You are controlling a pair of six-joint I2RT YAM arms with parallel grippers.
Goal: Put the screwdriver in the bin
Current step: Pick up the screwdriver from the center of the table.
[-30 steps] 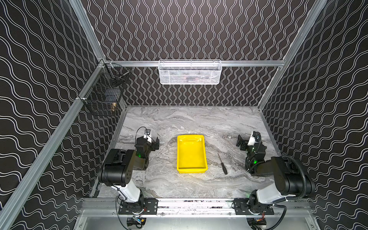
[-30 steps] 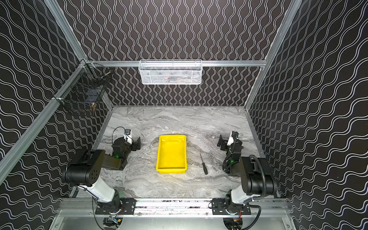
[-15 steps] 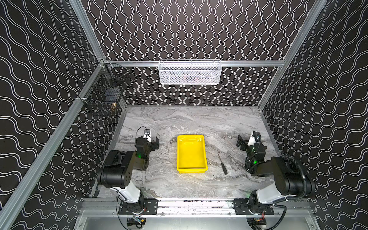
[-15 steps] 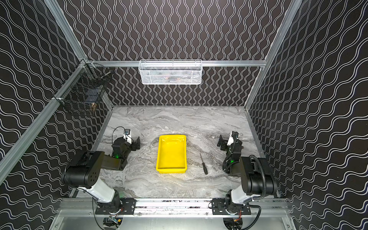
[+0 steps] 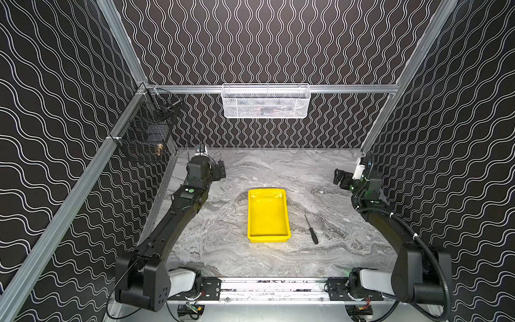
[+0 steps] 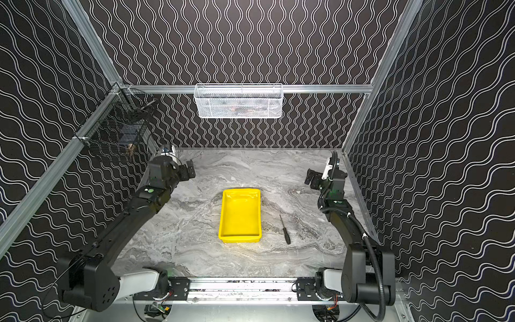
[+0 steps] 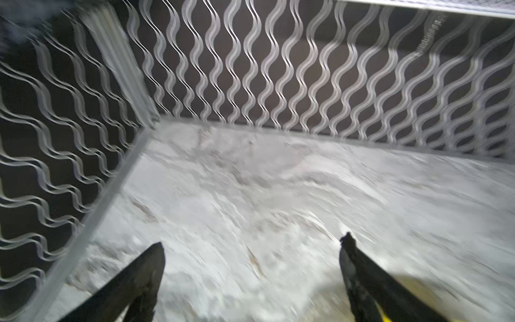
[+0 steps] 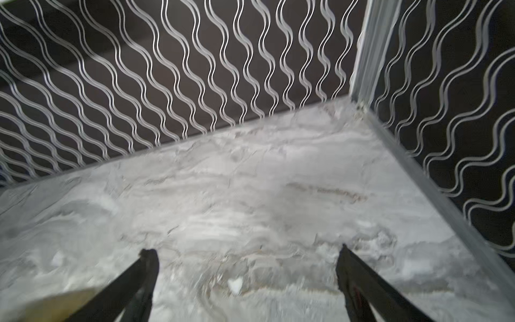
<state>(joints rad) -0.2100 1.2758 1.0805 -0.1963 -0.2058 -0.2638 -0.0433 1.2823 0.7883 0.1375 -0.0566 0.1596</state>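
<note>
While the screwdriver (image 5: 311, 230) lies flat on the marbled grey surface (image 5: 217, 228), both top views show it as a slim tool with a black ribbed handle and a thin dark shaft, shorter than the bin (image 5: 267, 214) is long; it rests just beside the bin's right long wall, not touching it, near the bin's front corner; its handle points away from the bin's far end and its shaft tip leans slightly toward the bin; the bin is a shallow bright yellow tray with low rimmed walls; the left arm stretches out to the left of the bin, with the left hand (image 5: 218, 170) off to the left of the bin's far end; in the blurred left wrist view its two dark fingers (image 7: 145, 267) stand wide apart, bare surface between them; the right arm reaches along the right of the bin, with the right hand (image 5: 341, 178) off to the right of the bin's far end, well apart from the screwdriver; the right wrist view shows its fingers (image 8: 359, 273) spread wide over bare surface.
</note>
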